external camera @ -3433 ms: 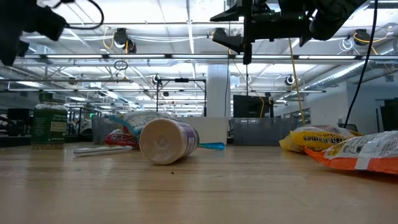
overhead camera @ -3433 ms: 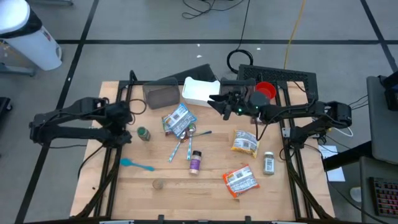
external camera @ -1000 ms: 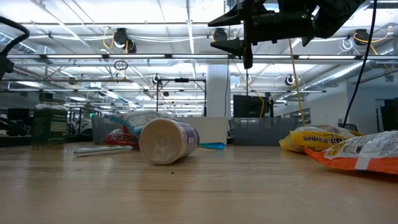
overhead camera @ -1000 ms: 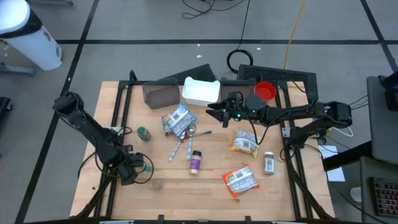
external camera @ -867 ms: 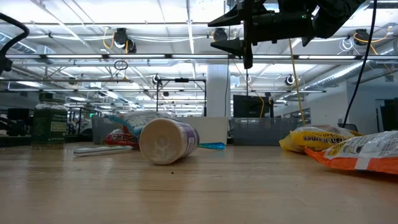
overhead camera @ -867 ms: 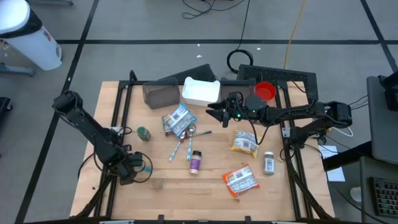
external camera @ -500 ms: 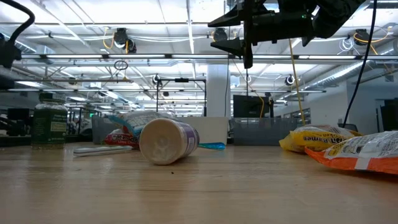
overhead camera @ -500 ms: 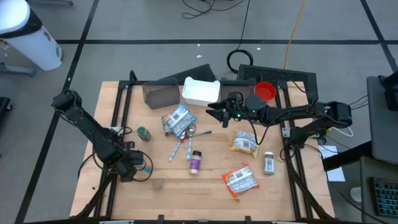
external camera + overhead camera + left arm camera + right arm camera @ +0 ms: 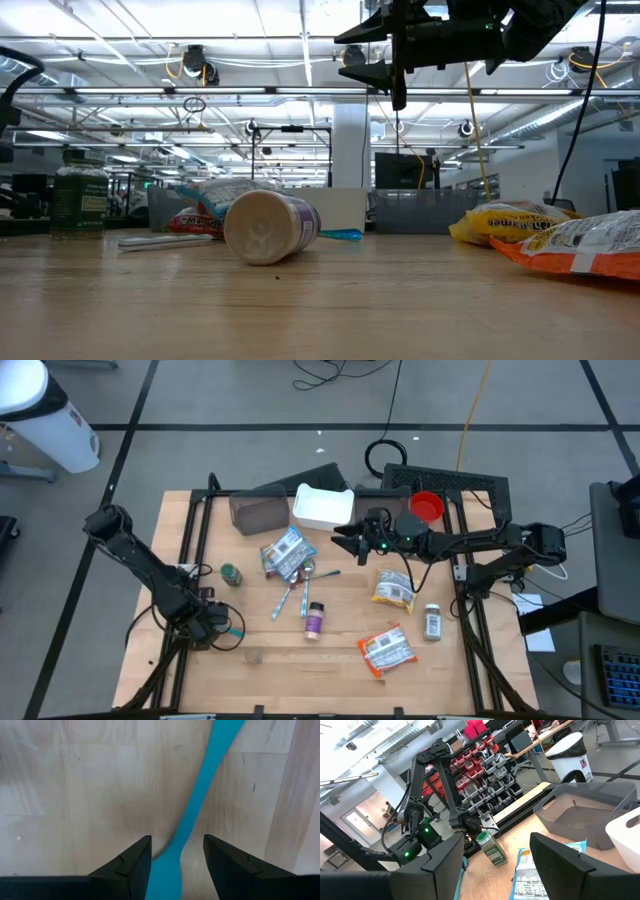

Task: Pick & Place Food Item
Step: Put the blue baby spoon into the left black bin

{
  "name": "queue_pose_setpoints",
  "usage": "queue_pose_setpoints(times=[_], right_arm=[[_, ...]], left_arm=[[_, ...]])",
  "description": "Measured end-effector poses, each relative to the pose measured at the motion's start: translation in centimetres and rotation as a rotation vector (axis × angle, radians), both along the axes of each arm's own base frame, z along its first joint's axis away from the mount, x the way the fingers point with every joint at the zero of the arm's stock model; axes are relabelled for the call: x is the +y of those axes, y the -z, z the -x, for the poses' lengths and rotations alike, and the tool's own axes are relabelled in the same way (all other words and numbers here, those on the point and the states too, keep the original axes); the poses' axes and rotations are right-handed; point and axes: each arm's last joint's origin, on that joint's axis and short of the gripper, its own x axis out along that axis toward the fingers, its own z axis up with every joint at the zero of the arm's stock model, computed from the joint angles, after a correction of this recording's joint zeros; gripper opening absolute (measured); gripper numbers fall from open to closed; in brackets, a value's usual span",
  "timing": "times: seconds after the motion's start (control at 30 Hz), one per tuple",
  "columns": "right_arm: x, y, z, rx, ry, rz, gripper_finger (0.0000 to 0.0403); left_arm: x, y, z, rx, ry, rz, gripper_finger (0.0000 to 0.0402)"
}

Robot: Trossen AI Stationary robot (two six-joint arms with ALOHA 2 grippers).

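Wooden planks make up the table point(image 9: 270, 680), over which both dark arms are seen. The left claw point(image 9: 222, 628) is held low near the table's front left part, directly over the blue spatula point(image 9: 200, 800); in the left wrist view its two fingers point(image 9: 131, 865) are parted, with the spatula's handle lying on the wood between them and not gripped. The right claw point(image 9: 345, 532) is raised above the table's rear middle, just in front of the white bin point(image 9: 323, 507); its fingers point(image 9: 440, 862) stand apart and nothing is held.

Several food items are spread on the table. A blue snack bag point(image 9: 286, 552) lies near the centre, beside a grey bin point(image 9: 259, 514). A yellow chip bag point(image 9: 393, 589) lies to the right, just under the right arm, and an orange packet point(image 9: 387, 650) lies nearer the front. A green-capped jar point(image 9: 231, 574) stands upright on the left, a purple bottle point(image 9: 314, 621) lies on its side at the middle, and a small spice jar point(image 9: 432, 622) lies near the right edge. A red cup point(image 9: 426, 506) is seen at the rear right.
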Motion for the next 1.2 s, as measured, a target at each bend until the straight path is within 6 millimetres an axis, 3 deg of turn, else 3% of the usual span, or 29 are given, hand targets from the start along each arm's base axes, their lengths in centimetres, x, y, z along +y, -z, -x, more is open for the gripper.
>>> queue_pose_setpoints(times=[0.3,0.67,1.2], right_arm=[[0.0,0.0,0.0,0.002,0.0,0.002,0.022],[0.0,0.2,0.0,0.024,-0.001,-0.004,0.0218],[0.0,0.3,0.0,0.035,0.001,-0.004,0.0219]], left_arm=[[-0.5,0.5,-0.6,-0.095,0.014,0.058,0.0186],[0.1,1.2,0.1,-0.043,-0.048,0.042,0.0186],[0.4,1.4,0.4,-0.019,0.088,-0.003,0.0186]])
